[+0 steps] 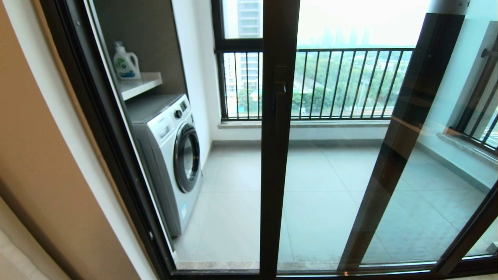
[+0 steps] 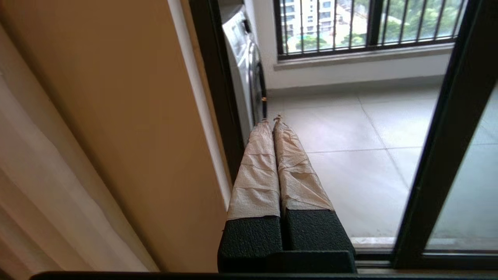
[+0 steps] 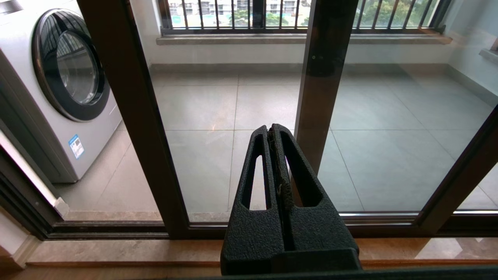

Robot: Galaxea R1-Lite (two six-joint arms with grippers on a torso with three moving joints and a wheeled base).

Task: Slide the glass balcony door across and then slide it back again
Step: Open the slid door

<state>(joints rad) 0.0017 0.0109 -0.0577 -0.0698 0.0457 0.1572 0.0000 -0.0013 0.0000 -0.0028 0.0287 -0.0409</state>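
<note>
Door [image 3: 132, 116] stands beyond right gripper [image 3: 274, 132], fingers closed, untouched.

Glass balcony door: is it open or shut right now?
Partly open. The glass balcony door has its handle post well clear of the left jamb, leaving a glassless gap in front of the washing machine.

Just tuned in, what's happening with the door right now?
Nothing is being handled at the moment. The glass balcony door, its bar handle facing the robot, stands partway across the opening, with a gap beside the washing machine. The left gripper and right gripper are both shut, off the door.
</note>
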